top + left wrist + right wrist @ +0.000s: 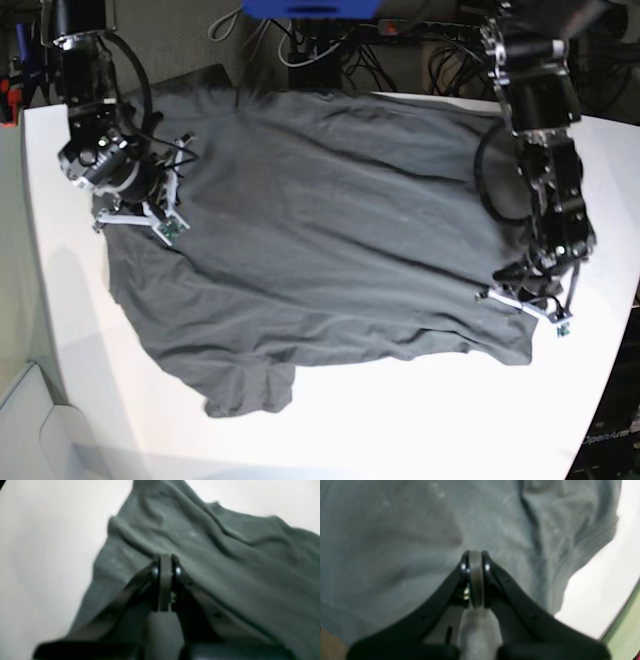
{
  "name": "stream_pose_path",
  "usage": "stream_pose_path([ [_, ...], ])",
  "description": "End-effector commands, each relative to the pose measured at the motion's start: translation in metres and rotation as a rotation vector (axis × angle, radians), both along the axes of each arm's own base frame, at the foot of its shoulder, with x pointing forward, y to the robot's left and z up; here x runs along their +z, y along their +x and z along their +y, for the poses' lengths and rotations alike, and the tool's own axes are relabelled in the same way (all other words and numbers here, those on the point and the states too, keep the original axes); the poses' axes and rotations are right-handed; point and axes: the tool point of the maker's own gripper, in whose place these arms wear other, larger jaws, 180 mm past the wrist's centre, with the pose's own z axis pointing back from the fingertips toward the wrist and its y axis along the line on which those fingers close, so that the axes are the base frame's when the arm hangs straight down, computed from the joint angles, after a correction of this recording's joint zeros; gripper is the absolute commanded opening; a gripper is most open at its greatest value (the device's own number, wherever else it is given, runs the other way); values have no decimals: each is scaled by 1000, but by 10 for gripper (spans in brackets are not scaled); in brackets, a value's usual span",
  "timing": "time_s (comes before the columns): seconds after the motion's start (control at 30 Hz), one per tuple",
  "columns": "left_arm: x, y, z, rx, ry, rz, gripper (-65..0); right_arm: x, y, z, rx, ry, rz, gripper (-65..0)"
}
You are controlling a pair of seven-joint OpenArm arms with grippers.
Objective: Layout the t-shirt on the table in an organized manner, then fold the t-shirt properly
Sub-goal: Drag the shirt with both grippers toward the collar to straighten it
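From my station the t-shirt [330, 240] looked like soft, matt charcoal cloth, creased into ridges across the upper middle of the left wrist view. The desk [400, 420] under it was white, smooth and faintly sheeny. Both the left hand [165, 562] and right hand [475, 560] showed black, slightly glossy plastic.

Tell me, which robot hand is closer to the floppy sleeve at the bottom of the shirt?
The right gripper. It sits at the shirt's edge above that sleeve. The left gripper is across at the opposite edge, farther away.
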Motion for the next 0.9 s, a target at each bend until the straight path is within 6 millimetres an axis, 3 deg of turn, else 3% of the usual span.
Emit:
stream_pose_path([
  [0.0,10,-3,2,2,15,-18,-647,11,10,-1,3,5,-45,-650],
  [0.13,-20,-40,-21,-23,-21,79,-647,4,10,-4,-6,9,-25,-650],
  [0.3,-51,-72,-24,-18,-35,159,-647,-9,6,-3,-17,25,9,-650],
  [0.4,-59,-76,-23,-14,-37,179,-647,-17,10,-5,-28,37,22,-650],
  [0.53,-84,-85,-3,7,-14,238,-647,-30,16,-5,-53,54,56,-650],
  [0.73,-103,-83,19,38,16,238,-647,-37,28,-1,-40,52,78,-650],
  [0.87,-104,-70,24,48,15,230,-647,-42,42,-4,-48,47,96,-650],
])
